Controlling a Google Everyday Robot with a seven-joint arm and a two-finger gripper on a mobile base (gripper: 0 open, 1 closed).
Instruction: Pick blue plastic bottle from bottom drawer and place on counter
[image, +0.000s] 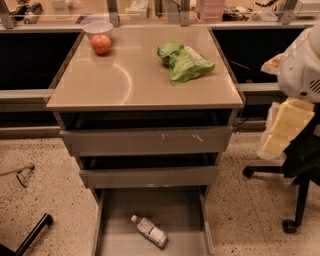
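Note:
The blue plastic bottle (149, 231), clear with a white cap and white label, lies on its side on the floor of the pulled-out bottom drawer (175, 210), cap pointing up-left. The beige counter (135, 80) tops the grey drawer cabinet. My gripper (284, 127), with yellowish pads under a white arm housing (300, 65), hangs at the right edge of the view, beside the cabinet's right side at upper-drawer height. It is well above and to the right of the bottle and holds nothing that I can see.
On the counter are a red apple (101, 44), a white bowl (98, 27) behind it and a green crumpled bag (184, 61). Two grey drawers (145, 141) stand slightly open above the bottom one. A black chair base (295, 200) stands right; a cluttered ledge (150, 10) runs behind.

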